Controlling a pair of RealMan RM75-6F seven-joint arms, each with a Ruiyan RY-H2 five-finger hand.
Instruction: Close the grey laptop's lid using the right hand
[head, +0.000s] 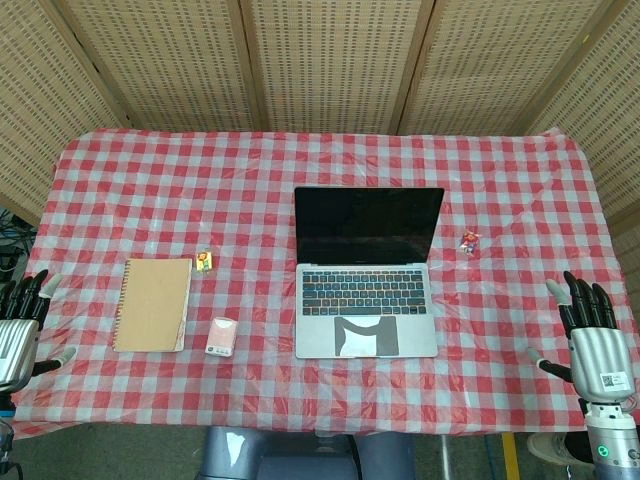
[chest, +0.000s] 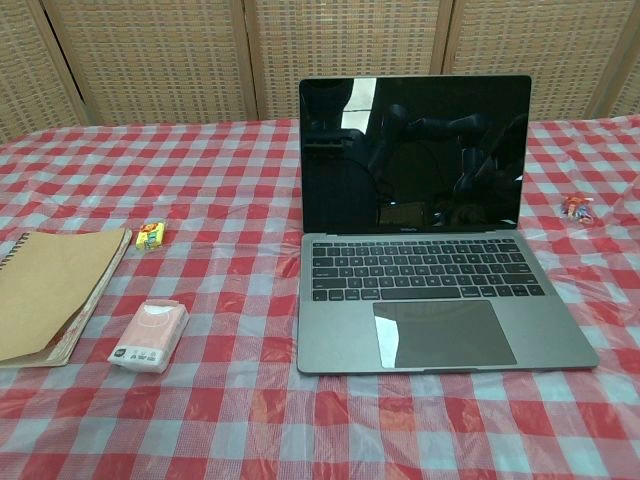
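Note:
The grey laptop (head: 366, 271) stands open in the middle of the red-checked table, its dark screen (chest: 415, 155) upright and its keyboard facing me. My right hand (head: 590, 325) hovers at the table's right front corner, fingers spread and holding nothing, well apart from the laptop. At the left front edge my left hand (head: 20, 320) is also open and empty. Neither hand shows in the chest view.
A brown spiral notebook (head: 153, 303) lies left of the laptop, with a pink tissue pack (head: 221, 337) and a small yellow item (head: 204, 262) between them. A small red toy (head: 469, 241) lies right of the screen. Wicker panels stand behind the table (head: 130, 190).

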